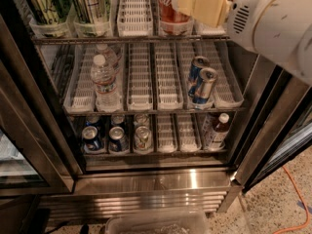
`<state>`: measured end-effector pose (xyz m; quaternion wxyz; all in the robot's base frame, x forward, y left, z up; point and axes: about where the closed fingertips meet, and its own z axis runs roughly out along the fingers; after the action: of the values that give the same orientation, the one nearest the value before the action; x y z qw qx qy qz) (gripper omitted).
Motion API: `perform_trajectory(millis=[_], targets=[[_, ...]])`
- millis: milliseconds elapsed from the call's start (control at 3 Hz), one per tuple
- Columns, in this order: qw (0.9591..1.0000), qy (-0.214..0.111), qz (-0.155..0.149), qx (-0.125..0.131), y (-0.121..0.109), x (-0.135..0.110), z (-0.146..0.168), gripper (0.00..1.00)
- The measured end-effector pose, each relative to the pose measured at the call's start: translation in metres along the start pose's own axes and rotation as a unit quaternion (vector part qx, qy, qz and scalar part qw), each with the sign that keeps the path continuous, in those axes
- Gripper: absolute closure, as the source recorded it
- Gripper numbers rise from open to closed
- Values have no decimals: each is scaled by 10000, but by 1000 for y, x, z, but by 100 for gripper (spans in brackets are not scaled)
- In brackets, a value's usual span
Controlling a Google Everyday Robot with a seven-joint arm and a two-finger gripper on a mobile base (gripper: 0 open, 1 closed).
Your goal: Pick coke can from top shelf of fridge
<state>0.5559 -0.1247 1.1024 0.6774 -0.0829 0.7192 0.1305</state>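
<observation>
Grasp step: pincer [187, 5] is up at the top shelf [134, 9] of the fridge [156, 182], overlapping the right side of the coke can [166, 9], which stands upright at that surface's front edge, right of centre (tall green cans [46, 4] sit by the left front corner). Can't tell if the pincer is open or closed, so grasp unconfirmed. Next likely needs a firm close on the can body, then a lift over the tray lip [170, 29] and straight pull out.
</observation>
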Motion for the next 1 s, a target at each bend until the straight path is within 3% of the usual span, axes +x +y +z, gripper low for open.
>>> perform_trajectory(millis=[333, 667, 1000], targets=[[9975, -381, 561, 176, 8, 2, -1, 0], [9964, -707, 343, 319, 16, 3, 1, 0], [9945, -912, -325, 403, 22, 3, 9, 0]])
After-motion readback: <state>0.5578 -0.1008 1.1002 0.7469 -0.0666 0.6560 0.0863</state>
